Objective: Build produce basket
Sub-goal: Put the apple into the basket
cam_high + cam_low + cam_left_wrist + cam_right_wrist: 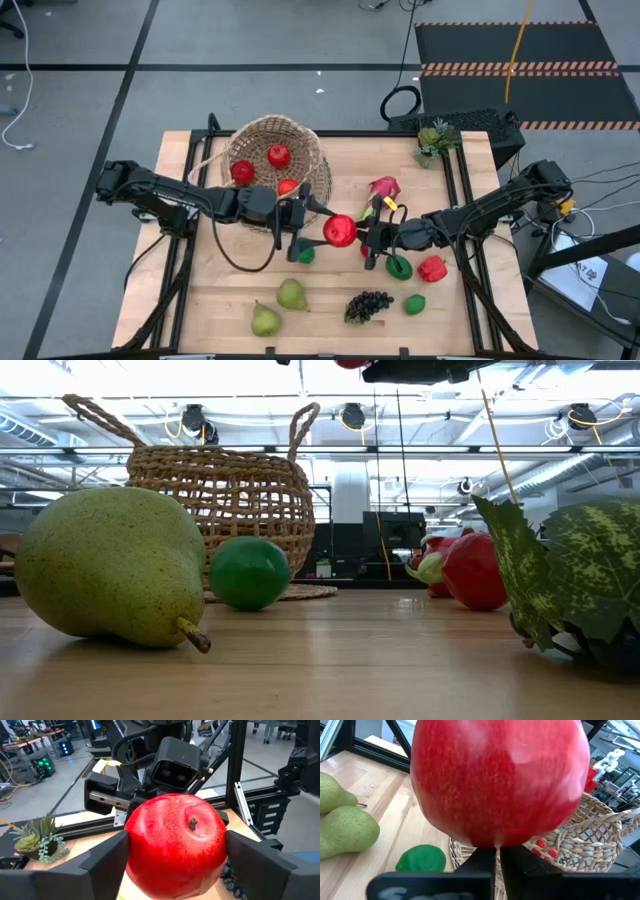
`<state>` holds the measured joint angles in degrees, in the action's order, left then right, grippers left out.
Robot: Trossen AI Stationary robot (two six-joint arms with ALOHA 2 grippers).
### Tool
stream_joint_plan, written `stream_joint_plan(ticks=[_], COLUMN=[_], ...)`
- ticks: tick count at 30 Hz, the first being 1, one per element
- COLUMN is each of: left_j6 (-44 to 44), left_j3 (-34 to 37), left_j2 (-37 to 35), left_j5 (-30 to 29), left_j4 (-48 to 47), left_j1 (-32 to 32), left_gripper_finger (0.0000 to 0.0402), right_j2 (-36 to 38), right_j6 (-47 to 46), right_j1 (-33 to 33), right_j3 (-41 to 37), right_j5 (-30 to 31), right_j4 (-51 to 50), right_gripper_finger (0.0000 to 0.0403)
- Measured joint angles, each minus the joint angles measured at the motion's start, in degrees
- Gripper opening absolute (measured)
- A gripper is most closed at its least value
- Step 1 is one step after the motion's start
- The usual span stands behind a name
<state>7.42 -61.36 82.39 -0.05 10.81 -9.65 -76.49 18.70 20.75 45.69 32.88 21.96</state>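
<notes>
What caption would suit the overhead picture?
Both grippers, left and right, meet at a red apple beside the basket.

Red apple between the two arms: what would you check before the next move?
1. Glossy red apple lifted off the wooden table: ok.
2. Left gripper fingers pressed on both sides of it: ok.
3. Right gripper let go: cannot tell; it sits shut right under the apple.
4. Round woven wicker basket has room: ok, three red fruits inside.
5. Way to the basket free: ok.
</notes>
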Motion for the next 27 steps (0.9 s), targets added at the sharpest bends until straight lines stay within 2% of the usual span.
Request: stream_joint_plan(ticks=[4, 9, 13, 20, 25, 27], left_j6=[0.0, -0.6, -0.2, 1.6, 1.4, 2.4], left_j3=[0.0, 0.0, 0.0, 0.0, 0.0, 0.0], left_j2=[0.0, 0.0, 0.0, -0.1, 0.0, 1.0], left_j5=[0.0, 0.0, -0.2, -1.4, -2.6, -5.2], left_j4=[0.0, 0.1, -0.2, -0.1, -0.1, 0.8], left_j1=[0.0, 0.0, -0.4, -2.3, -2.3, -2.3], left_gripper_finger=[0.0285, 0.0284, 0.0309, 0.0392, 0.0387, 0.0388], right_j2=[0.0, 0.0, 0.0, 0.0, 0.0, 0.0], right_j6=[0.0, 0.0, 0.0, 0.0, 0.0, -0.4], right_j1=[0.0, 0.0, 0.0, 0.0, 0.0, 0.0], right_j3=[0.0, 0.0, 0.0, 0.0, 0.0, 0.0], right_j5=[0.0, 0.0, 0.0, -0.1, -0.1, -0.1], right_j4=[0.0, 0.9, 1.5, 3.2, 3.6, 4.1], right_gripper_finger=[0.0004, 0.0004, 0.0004, 0.0004, 0.0004, 0.0004])
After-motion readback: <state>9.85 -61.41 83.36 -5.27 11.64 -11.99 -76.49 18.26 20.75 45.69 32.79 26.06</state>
